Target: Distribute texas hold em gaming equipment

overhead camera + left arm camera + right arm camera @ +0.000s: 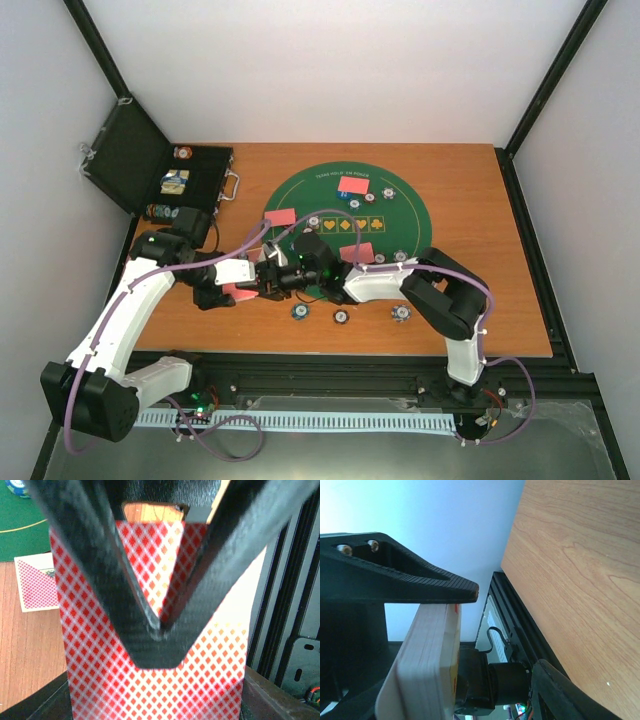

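Your left gripper (157, 630) is pressed together on a deck of red-backed cards (150, 690). One black finger of your right gripper makes a V across the diamond-patterned back. From above, the deck sits over the bare wood of the desk (500, 300), just off the near left edge of the green mat (300, 190). It lies between your two grippers, which come nearly tip to tip there.

Your right gripper (283, 278) reaches in from the right. Its wrist view shows the deck edge-on, with one black finger (420, 580) lying against the deck's upper end. The other finger is not clear, but this gripper is spread.

Three single cards lie face down:
- The far card (352, 184) is on the far part of the mat.
- The left card (280, 216) is at the mat's left rim.
- The near card (362, 251) is toward the mat's near right.

Three chips rest on the wood just near the mat: a left chip (299, 311), a middle chip (341, 317) and a right chip (401, 313). An open black case (150, 165) stands at the far left corner of the desk.
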Motion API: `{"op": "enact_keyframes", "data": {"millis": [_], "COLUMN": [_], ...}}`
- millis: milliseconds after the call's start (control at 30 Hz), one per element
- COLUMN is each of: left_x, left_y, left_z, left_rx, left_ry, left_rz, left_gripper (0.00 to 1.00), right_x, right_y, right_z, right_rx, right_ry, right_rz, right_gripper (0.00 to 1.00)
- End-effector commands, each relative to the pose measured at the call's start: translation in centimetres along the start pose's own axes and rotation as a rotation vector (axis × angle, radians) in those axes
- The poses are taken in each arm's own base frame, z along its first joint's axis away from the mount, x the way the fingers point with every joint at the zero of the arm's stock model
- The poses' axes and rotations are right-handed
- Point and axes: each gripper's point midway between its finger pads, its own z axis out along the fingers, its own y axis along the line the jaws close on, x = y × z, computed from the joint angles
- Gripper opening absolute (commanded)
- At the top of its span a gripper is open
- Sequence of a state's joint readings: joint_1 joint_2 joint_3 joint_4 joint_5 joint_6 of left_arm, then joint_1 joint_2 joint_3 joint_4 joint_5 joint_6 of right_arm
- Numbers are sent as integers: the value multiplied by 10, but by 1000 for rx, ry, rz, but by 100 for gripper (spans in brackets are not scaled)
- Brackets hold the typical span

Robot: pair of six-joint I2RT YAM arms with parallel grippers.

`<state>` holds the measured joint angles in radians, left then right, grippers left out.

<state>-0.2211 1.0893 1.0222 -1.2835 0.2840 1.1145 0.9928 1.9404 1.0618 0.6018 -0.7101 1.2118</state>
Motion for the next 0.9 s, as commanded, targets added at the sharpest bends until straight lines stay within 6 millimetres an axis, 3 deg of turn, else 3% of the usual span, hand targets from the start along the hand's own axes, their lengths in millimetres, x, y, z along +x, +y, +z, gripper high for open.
{"op": "enact_keyframes", "data": {"millis": [0, 200, 433, 700, 867], "left_x": [-13, -14, -12, -14, -11], "left_y": [6, 7, 8, 9, 9], "left_z": [-17, -16, -15, -15, -13], "left_rx": [-48, -47, -51, -50, -55], "left_ry": [-48, -49, -43, -46, -38], "left_rz": [32, 30, 32, 31, 32], "left_gripper": [1, 1, 1, 1, 1], "right_x": [-2, -4, -4, -13, -24], "right_y": [-27, -24, -21, -12, -11], "right_z": [-19, -24, -36, -57, -75], "right_rx": [93, 113, 149, 158, 177], "right_ry": [-28, -30, -51, -107, -145], "right_rz": [34, 22, 8, 4, 0], "right_gripper": [54, 48, 31, 4, 3]}}
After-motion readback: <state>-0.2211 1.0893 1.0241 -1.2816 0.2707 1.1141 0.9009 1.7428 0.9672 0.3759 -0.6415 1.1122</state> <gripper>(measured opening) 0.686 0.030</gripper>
